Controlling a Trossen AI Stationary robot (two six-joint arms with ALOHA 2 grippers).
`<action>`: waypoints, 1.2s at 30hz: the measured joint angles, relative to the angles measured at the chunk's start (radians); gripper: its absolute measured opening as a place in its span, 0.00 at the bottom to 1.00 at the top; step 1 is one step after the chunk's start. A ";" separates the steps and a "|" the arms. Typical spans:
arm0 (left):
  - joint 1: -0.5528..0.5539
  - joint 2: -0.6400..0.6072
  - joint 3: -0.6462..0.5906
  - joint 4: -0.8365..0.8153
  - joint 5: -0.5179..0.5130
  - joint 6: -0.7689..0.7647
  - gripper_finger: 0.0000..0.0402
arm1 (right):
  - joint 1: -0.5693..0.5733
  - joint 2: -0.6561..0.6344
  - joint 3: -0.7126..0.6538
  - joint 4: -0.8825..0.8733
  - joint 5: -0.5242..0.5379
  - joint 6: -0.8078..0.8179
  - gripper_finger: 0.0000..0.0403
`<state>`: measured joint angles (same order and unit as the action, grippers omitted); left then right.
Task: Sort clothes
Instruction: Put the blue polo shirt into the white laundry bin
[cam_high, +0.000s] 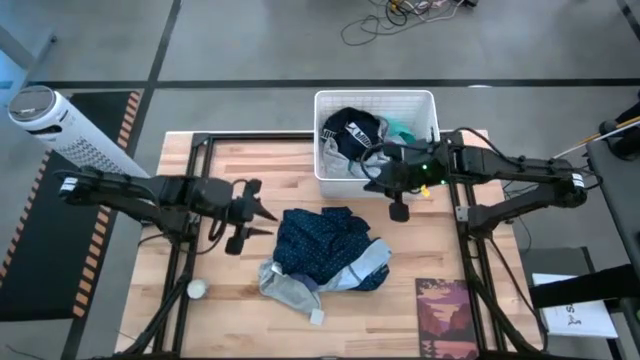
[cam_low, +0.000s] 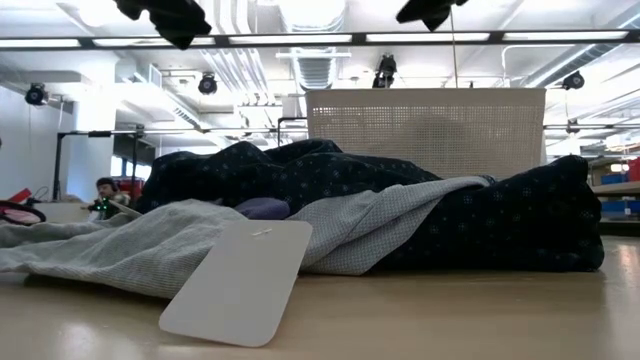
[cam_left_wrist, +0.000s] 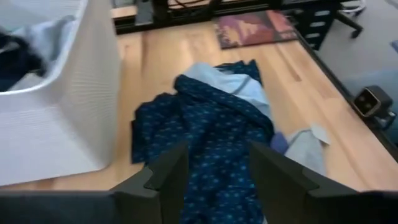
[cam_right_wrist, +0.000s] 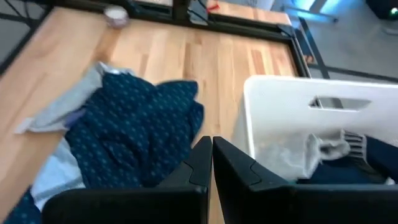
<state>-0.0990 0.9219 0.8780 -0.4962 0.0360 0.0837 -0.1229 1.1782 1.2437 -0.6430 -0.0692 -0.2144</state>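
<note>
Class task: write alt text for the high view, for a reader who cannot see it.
A dark blue dotted garment and a grey garment lie heaped on a wooden table. The left gripper, open, hangs beside the heap; the right gripper is shut beside a white basket holding other clothes.

Two soft garments are lying on the wooden surface (cam_high: 230, 290): one dark blue dotted fabric piece (cam_high: 318, 245) and one grey fabric piece (cam_high: 290, 285). One white plastic basket (cam_high: 330, 170) is holding one navy white-printed garment (cam_high: 352, 132) and one teal garment (cam_high: 402, 129). One dark red patterned flat mat (cam_high: 443, 315) is lying there too.
</note>
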 joint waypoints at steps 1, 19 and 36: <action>-0.014 0.000 -0.014 0.016 0.000 0.000 0.38 | 0.009 0.000 -0.001 0.006 0.002 0.010 0.00; -0.213 0.186 -0.061 0.214 0.024 -0.024 0.32 | 0.088 0.003 -0.166 0.161 0.052 0.091 0.00; -0.213 0.419 -0.062 0.232 0.171 -0.047 0.16 | 0.099 0.003 -0.263 0.282 0.044 0.135 0.00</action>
<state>-0.3120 1.3411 0.8155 -0.2647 0.2069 0.0363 -0.0235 1.1809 0.9805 -0.3609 -0.0247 -0.0792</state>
